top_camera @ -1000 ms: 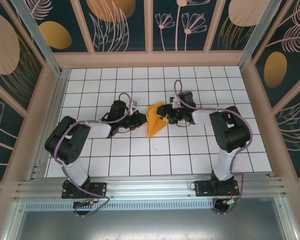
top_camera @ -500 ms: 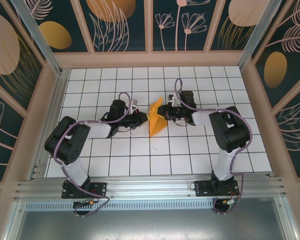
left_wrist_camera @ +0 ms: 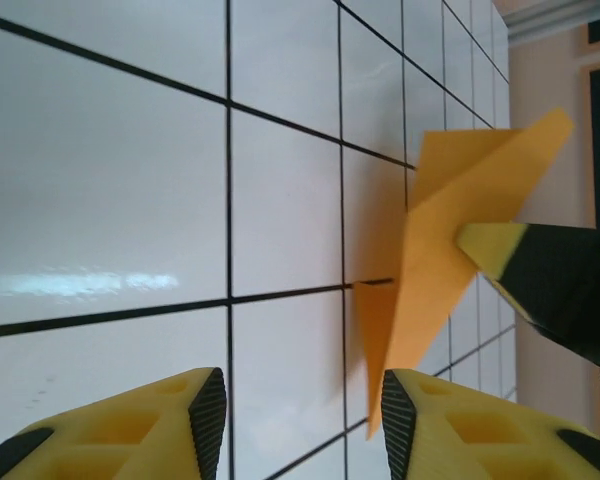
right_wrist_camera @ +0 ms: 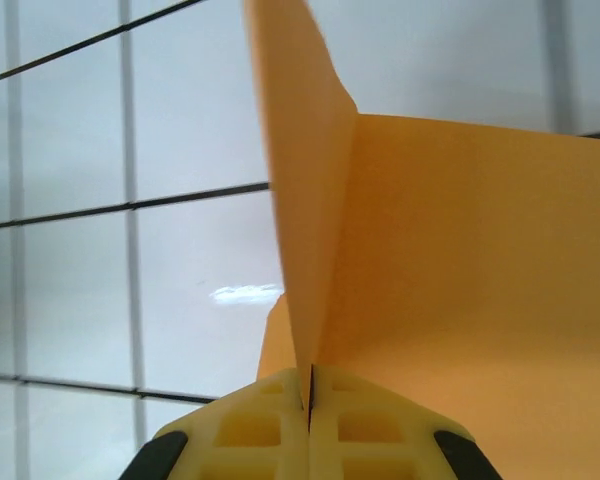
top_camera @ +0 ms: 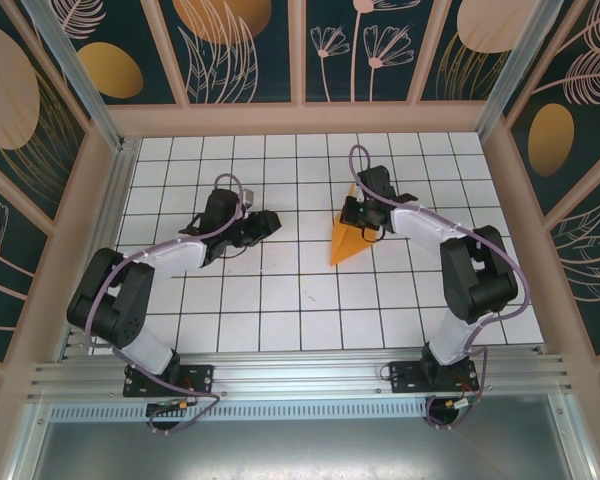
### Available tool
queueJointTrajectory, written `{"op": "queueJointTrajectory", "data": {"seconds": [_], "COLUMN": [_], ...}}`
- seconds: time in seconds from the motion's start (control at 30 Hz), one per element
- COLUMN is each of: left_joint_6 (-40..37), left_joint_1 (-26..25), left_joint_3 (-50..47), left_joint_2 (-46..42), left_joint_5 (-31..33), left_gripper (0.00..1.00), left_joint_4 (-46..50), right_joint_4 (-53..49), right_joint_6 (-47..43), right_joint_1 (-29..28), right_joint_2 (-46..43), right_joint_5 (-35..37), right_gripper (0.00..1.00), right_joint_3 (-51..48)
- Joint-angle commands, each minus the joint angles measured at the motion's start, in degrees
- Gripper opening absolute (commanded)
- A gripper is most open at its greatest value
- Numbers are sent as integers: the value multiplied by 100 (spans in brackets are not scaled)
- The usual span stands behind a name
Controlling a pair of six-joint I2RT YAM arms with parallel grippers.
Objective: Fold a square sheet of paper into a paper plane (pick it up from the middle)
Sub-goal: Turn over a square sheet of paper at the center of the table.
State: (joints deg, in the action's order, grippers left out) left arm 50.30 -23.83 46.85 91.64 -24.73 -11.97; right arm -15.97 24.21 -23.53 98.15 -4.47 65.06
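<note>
The orange paper plane [top_camera: 345,243] is a folded, pointed wedge whose tip points toward the near edge. My right gripper [top_camera: 359,224] is shut on its far end. The right wrist view shows the jaws [right_wrist_camera: 308,388] pressed together on a standing fold, and a wing of the paper plane [right_wrist_camera: 470,270] spreads to the right. My left gripper [top_camera: 268,221] is open and empty, about two tiles left of the paper. In the left wrist view its fingertips [left_wrist_camera: 208,405] stand apart over bare tile, with the paper plane [left_wrist_camera: 435,250] ahead to the right, pinched by a right finger [left_wrist_camera: 540,275].
The floor is a white tiled surface [top_camera: 280,300] with black grid lines. Wooden-framed patterned walls [top_camera: 300,115] close it in on three sides. An aluminium rail [top_camera: 300,375] with both arm bases runs along the near edge.
My left gripper opened, let go of the paper and drew back to the left. My right gripper shut on the paper and carried it about one tile to the right.
</note>
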Motion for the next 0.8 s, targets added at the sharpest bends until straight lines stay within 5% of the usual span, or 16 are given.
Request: {"op": "queueJointTrajectory", "data": {"seconds": [0.0, 0.3, 0.57, 0.77], "left_joint_6": [-309, -270, -358, -592], "left_joint_1": [121, 553, 1276, 1847], "left_joint_3": [105, 45, 35, 289], "left_joint_2": [-162, -406, -927, -1157], "left_joint_5": [623, 1205, 1361, 1322], "left_gripper": [48, 53, 55, 59], "left_joint_4": [661, 1050, 1334, 1650], "right_joint_4": [-1326, -2295, -3393, -4239], "right_joint_6": [-729, -1521, -776, -180], "right_joint_1": [-117, -853, -1740, -2292], "right_joint_2": [-198, 621, 2332, 3102], "right_joint_5": [2069, 5823, 6886, 6844], "right_gripper": [5, 5, 8, 15], "right_joint_3": [443, 1286, 2102, 2826]}}
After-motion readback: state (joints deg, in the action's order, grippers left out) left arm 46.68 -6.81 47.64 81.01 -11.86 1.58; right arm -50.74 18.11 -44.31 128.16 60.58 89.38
